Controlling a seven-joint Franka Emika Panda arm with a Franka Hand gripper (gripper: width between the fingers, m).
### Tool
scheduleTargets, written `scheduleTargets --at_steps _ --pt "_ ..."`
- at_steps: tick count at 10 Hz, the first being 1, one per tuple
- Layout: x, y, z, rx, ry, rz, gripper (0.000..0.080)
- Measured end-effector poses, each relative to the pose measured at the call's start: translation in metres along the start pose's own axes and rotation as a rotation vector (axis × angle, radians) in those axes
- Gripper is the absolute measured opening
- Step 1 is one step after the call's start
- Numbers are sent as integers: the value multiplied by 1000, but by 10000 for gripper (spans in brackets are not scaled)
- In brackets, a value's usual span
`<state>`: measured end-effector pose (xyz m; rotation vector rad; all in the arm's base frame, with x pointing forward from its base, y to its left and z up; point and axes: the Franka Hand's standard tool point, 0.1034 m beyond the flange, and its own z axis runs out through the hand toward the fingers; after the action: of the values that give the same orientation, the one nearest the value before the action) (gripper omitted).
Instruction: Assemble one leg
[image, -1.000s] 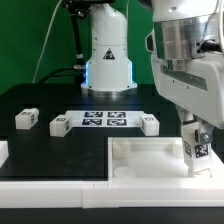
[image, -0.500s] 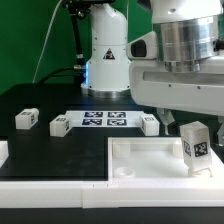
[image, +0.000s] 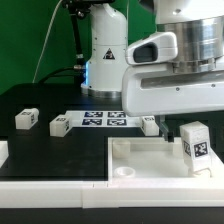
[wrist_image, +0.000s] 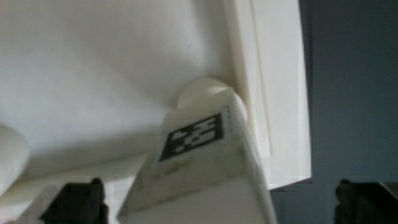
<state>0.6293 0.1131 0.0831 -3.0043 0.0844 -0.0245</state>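
A leg (image: 194, 147), a small white block with a black-and-white tag, stands upright on the near corner of the large white slab (image: 140, 158) at the exterior view's right. My gripper (image: 188, 118) hangs just above it, open and empty. In the wrist view the leg (wrist_image: 199, 150) stands between my two dark fingertips (wrist_image: 79, 201), which are wide apart and clear of it. Three more legs lie on the black table: one (image: 26, 118) at the far left, one (image: 58, 126) beside the marker board and one (image: 150, 124) behind the slab.
The marker board (image: 104, 120) lies flat between two loose legs. The arm's base (image: 106, 62) stands behind it. A white block edge (image: 3, 152) shows at the exterior view's left. The slab has a socket (image: 124, 171) at its near left corner.
My gripper has opened and let go of the leg. The leg stays standing on the slab's corner.
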Motion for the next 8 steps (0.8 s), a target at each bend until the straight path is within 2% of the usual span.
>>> scheduleTargets --at_steps 1,2,3,4,5,8 --pt "0 0 0 -5 1 -102 649" --pt "0 1 0 -5 1 -138 522" --pt "0 1 0 -5 0 -133 522" --pt "0 1 0 -5 0 -133 382" --pt "0 1 0 -5 0 -133 289" --pt "0 1 0 -3 2 -93 290"
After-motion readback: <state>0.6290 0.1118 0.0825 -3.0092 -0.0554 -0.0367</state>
